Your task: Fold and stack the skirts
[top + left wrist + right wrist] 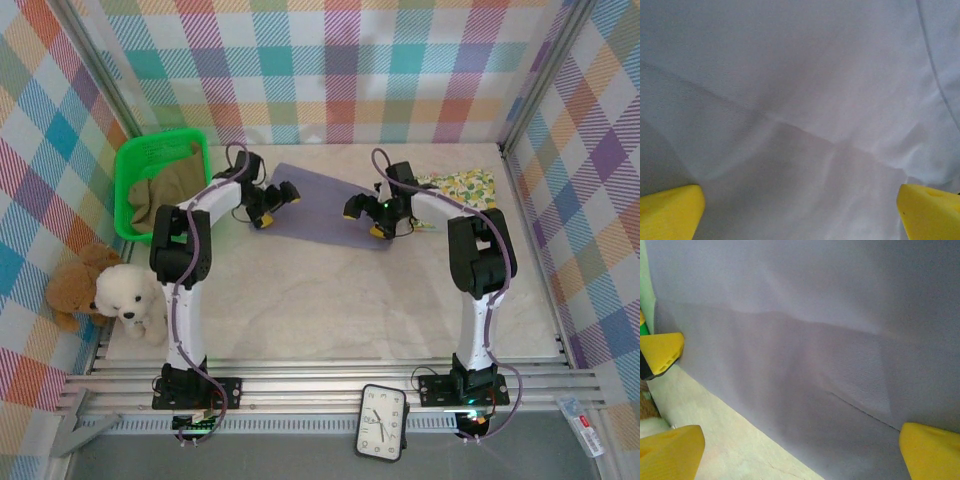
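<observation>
clock point(382, 422): face up at the near edge, between the two arm bases, closer to the right one.
brown teddy bear point(72, 285): off the near left corner, against the left wall.
white teddy bear point(130, 297): just right of the brown teddy bear, touching it.
tabletop point(330, 300): pale and marbled, bare across the near half. From the right wrist, a wedge of tabletop point(725, 440) below the cloth's edge.
left claw point(277, 203): released, yellow pads spread wide, low over the left part of the lavender cloth. From its own wrist, left claw point(800, 220) with only flat cloth between the tips. Cannot tell whether the tips touch the cloth.
right claw point(366, 218): released too, pads wide apart, at the near right corner of the same cloth. From its own wrist, right claw point(800, 455) with nothing gripped, straddling the cloth's near edge.
grey-lavender skirt point(320, 205): spread flat in the far half of the tabletop, between the two claws. Close up, grey-lavender skirt point(800, 100) with soft creases.
floral skirt point(462, 185): far right, white with yellow-green print, partly hidden by the right arm. Just beside the lavender one; touching or not, cannot tell.
green basket point(128, 195): far left, against the left wall.
olive-khaki skirt point(175, 185): bunched inside the green basket.
plaid walls point(330, 70): pastel checks on three sides.
</observation>
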Controlling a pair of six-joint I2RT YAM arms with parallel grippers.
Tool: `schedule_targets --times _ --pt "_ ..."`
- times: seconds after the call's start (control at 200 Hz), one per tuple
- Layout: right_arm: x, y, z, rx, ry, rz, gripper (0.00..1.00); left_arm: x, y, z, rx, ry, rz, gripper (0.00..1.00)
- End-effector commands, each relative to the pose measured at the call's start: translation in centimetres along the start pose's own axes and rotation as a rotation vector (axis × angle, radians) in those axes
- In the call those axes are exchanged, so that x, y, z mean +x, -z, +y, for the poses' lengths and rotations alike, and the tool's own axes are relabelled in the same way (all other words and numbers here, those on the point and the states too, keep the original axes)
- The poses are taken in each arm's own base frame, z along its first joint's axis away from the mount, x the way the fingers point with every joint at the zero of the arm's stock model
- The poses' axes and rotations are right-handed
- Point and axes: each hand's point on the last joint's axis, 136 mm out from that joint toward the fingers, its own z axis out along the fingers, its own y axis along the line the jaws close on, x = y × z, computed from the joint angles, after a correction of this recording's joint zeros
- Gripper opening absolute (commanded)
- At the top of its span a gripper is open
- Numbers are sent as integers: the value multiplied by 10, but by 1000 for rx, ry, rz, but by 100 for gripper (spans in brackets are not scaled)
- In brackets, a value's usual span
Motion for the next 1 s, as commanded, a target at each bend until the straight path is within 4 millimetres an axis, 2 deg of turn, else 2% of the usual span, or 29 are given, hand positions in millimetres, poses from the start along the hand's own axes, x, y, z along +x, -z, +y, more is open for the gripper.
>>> schedule_targets --times 0.0,0.115,0.19,0.245,0.36,0.46,0.535,0.61,0.73,0.835,0.885,0.995 --pt "33 -1 1 -61 54 93 99 44 2 40 -97 74 52 100" --pt "54 3 8 -106 82 127 99 78 23 59 -114 112 51 100" --pt "60 10 15 -120 102 128 99 93 42 60 -107 137 38 100" --pt "56 16 24 -132 107 104 99 98 56 56 -87 141 21 100" --pt "34 30 43 -156 84 -1 99 90 85 34 -51 113 -39 100" --pt "8 36 52 -159 30 -111 99 62 95 11 -33 60 -92 100" --pt "-8 34 45 -104 -45 -178 99 39 89 4 -48 56 -116 100" --pt "-18 29 48 -106 -61 -188 99 15 79 -1 -55 66 -140 100" --pt "-23 16 61 -113 -36 -143 99 -18 57 -9 -36 89 -148 100" --pt "-27 2 59 -87 -34 -111 99 -36 37 -14 -35 89 -135 100" --pt "-31 -4 52 -56 -46 -113 99 -41 29 -8 -63 98 -136 100" --pt "-40 -6 14 133 -101 -165 99 -43 14 20 -151 139 -141 100"
